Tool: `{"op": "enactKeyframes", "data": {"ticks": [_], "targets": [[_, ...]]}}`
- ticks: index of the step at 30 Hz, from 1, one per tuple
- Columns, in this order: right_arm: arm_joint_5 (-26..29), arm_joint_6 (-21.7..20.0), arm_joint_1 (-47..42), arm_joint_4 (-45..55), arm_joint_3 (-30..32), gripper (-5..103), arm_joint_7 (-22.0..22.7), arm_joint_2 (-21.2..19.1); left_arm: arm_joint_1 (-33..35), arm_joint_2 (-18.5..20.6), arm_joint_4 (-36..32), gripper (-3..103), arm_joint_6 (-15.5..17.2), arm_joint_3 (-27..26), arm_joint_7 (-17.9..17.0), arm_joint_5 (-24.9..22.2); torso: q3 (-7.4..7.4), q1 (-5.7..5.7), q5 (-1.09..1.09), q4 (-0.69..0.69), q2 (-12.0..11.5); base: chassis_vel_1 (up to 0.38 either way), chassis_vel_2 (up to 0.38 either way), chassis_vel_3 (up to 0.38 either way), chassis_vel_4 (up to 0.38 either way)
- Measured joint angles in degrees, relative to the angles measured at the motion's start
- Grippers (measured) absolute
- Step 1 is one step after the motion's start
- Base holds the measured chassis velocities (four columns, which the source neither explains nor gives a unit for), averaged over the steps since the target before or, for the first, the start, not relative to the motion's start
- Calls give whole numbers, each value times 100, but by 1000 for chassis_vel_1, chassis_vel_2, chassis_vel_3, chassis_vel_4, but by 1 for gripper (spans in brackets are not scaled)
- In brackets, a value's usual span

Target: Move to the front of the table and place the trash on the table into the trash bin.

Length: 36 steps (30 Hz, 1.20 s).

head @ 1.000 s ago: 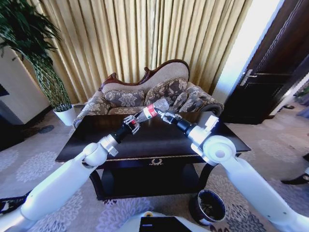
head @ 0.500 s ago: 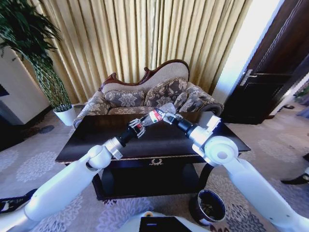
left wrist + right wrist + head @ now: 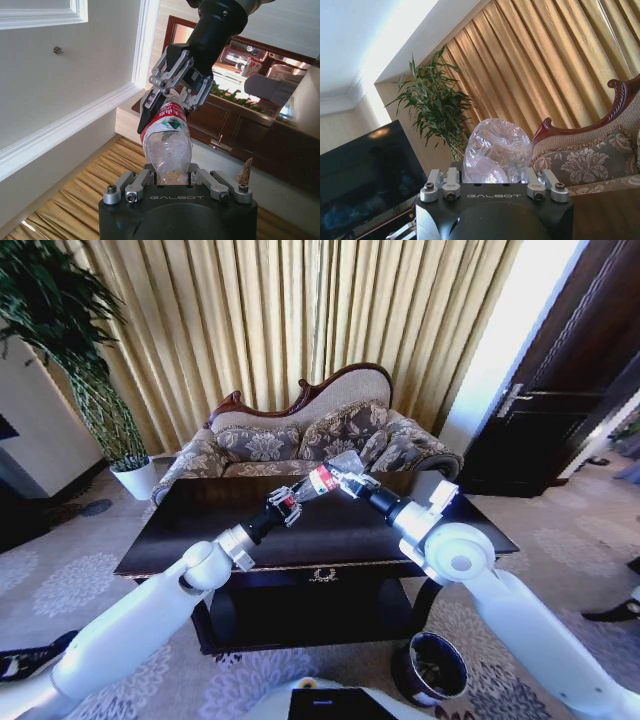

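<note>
A clear plastic bottle with a red label hangs in the air over the far half of the dark glossy table. My left gripper is shut on one end of it and my right gripper is closing on the other. In the left wrist view the bottle runs from my left gripper up into the right gripper. The right wrist view shows the bottle's clear end between my right gripper's fingers. The dark trash bin stands on the carpet by the table's near right corner.
A patterned sofa sits behind the table in front of gold curtains. A white plant pot stands at the left, a dark door at the right. A black TV shows in the right wrist view.
The left gripper and the bottle have shifted right toward the right gripper, which now sits closer around the bottle. Over the last half second little has moved.
</note>
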Motion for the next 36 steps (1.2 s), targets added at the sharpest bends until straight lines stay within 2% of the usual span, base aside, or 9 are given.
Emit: {"op": "enactKeyframes", "data": {"ticks": [1,10,13,17,19,22,29,31,36], "targets": [[-21,-1,-19,7,11,43,-11,-8,22,6,1,26,-8,-8,5,0,0,0,0,0,0,0,0,0,0],[-29,-3,-112,94,131,41,-67,-66,104,53,-91,26,76,19,-199,23,0,0,0,0,0,0,0,0,0],[-46,-2,-170,120,218,38,-74,-91,133,74,-107,42,166,44,-335,35,0,0,0,0,0,0,0,0,0],[-67,-1,-229,155,270,33,-76,-99,141,98,-119,48,165,43,-338,37,0,0,0,0,0,0,0,0,0],[-104,3,-286,183,303,31,-70,-100,162,133,-164,64,102,-45,-150,38,0,0,0,0,0,0,0,0,0],[-121,4,-305,192,316,31,-70,-100,182,148,-186,70,70,-62,-117,26,0,0,0,0,0,0,0,0,0],[-319,29,-444,225,414,29,-77,-100,476,338,-400,98,-77,-356,64,-261,0,0,0,0,0,0,0,0,0],[-349,33,-467,224,434,29,-78,-97,543,359,-435,98,-71,-442,71,-356,0,0,-1,0,0,0,0,0,0],[-892,128,-655,53,566,29,-80,-16,1010,397,-611,100,273,-1088,-111,-935,0,0,0,1,0,0,0,0,0]]}}
